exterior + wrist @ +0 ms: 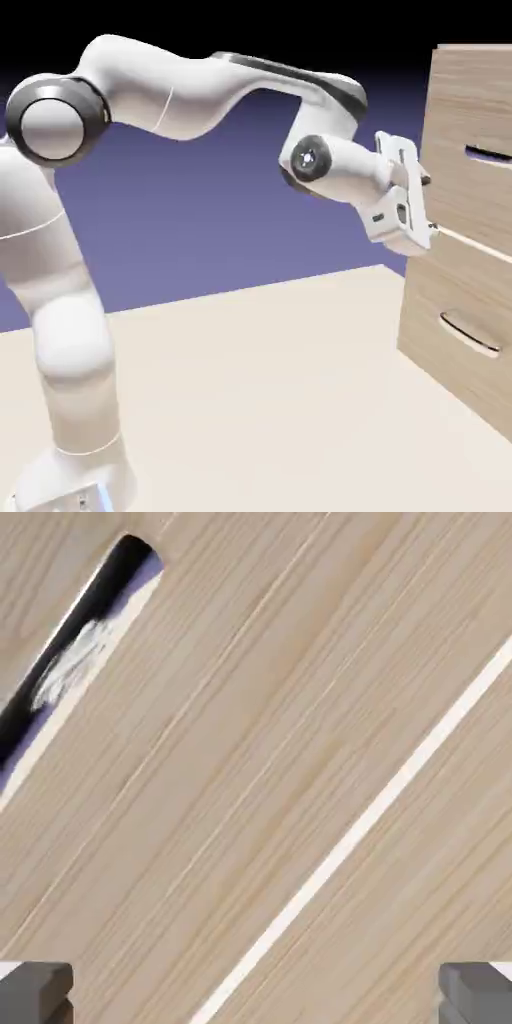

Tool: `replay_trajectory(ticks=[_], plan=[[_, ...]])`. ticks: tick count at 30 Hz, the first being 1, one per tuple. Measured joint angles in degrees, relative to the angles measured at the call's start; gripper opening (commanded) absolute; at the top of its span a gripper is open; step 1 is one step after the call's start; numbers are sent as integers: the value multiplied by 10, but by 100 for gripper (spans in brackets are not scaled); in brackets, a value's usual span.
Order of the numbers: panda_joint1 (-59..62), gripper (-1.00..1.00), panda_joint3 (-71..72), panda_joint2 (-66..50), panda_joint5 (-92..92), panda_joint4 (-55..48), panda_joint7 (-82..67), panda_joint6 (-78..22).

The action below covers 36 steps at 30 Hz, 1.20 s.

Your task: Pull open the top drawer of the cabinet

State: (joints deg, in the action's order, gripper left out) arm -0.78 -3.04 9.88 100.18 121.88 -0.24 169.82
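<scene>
We see the white two-finger gripper [428,205] spread wide, tilted, close before the pale wood-grain top drawer [470,185] of the tall beige cabinet [455,300], below its dark slit handle [75,662].

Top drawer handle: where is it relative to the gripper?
In the exterior view the top drawer handle slit sits right of and above the gripper, untouched.

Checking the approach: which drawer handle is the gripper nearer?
The top drawer's handle, the dark slit. The gripper sits just below it at the cabinet face; the lower drawer's curved pale bar handle lies well beneath.
</scene>
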Motion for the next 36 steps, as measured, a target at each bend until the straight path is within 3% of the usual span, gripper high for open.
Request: replay_trajectory(ticks=[24, 32, 33, 36], plan=[[-1, 0, -18, -136, 598, -234, -255, -25], [6, 0, -8, -234, 585, -362, -228, 3], [6, -100, -8, -235, 585, -363, -228, 3], [5, -100, -10, -219, 590, -342, -234, -2]])
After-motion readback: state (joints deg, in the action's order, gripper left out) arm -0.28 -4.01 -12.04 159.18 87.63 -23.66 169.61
